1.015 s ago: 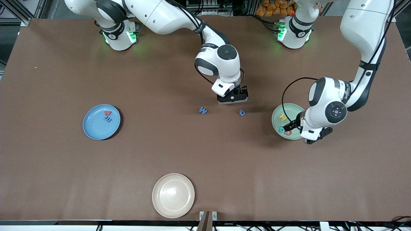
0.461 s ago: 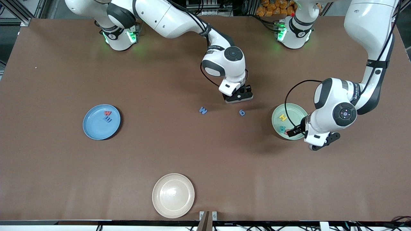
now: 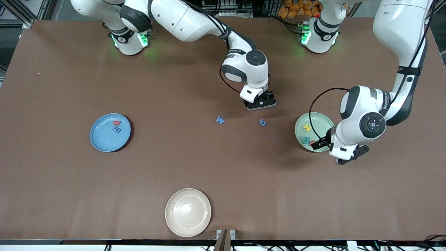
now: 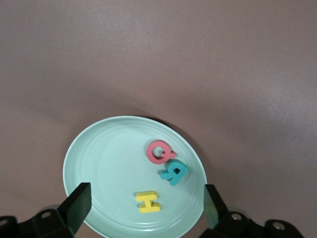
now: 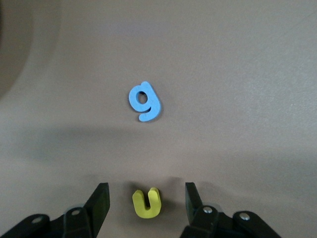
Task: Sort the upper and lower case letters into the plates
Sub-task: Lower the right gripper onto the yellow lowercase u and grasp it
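Front view: brown table (image 3: 69,181); left pincer (image 4: 143,208) spread, right pincer (image 5: 146,201) spread around yellow u (image 5: 146,203).

Front camera looks down across the table (image 3: 69,174); wrist cameras look down close, each below its own gripper.

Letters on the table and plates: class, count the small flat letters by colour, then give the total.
Blue: 3, blue M, blue g, blue m
Red: 2, red Q, red w
Yellow: 2, yellow H, yellow u
Teal: 1, teal R
Total: 8
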